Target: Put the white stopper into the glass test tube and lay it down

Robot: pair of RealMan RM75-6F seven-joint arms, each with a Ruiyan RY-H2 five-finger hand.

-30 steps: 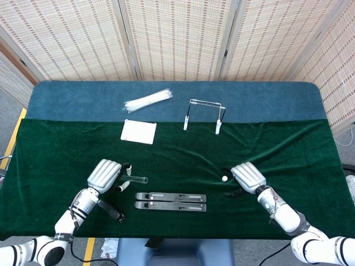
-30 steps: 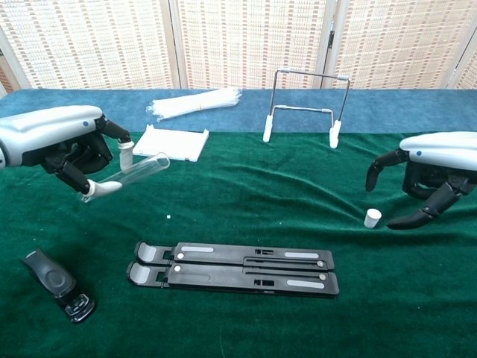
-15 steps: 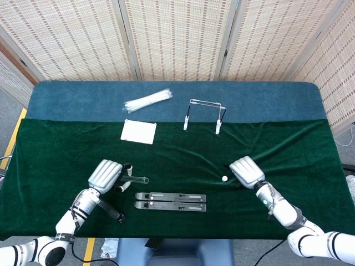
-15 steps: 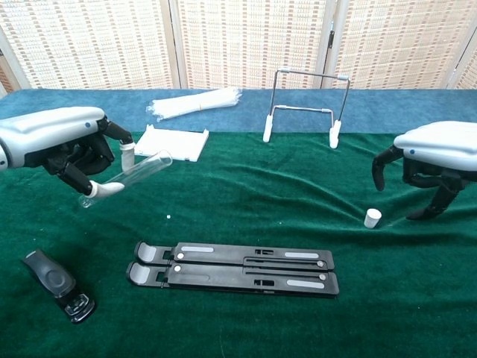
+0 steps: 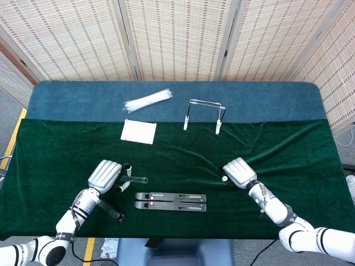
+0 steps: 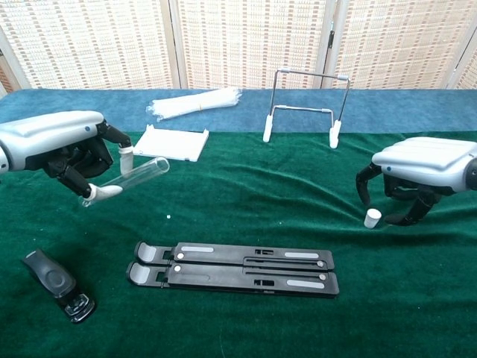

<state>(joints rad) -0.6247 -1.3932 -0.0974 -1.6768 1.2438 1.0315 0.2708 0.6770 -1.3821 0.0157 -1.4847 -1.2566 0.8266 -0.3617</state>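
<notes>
The glass test tube (image 6: 133, 175) is held tilted above the green surface (image 6: 246, 201) by the left hand (image 6: 71, 145). The white stopper (image 6: 373, 218) is left standing on the surface, straddled by the spread, empty fingers of the right hand (image 6: 417, 168).

Woven screen panels (image 5: 177, 39) behind; grey floor (image 5: 8, 108) at left

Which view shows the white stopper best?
The chest view: the white stopper stands clear on the green cloth beneath the right hand. In the head view it is a tiny dot at that hand's edge.
</notes>
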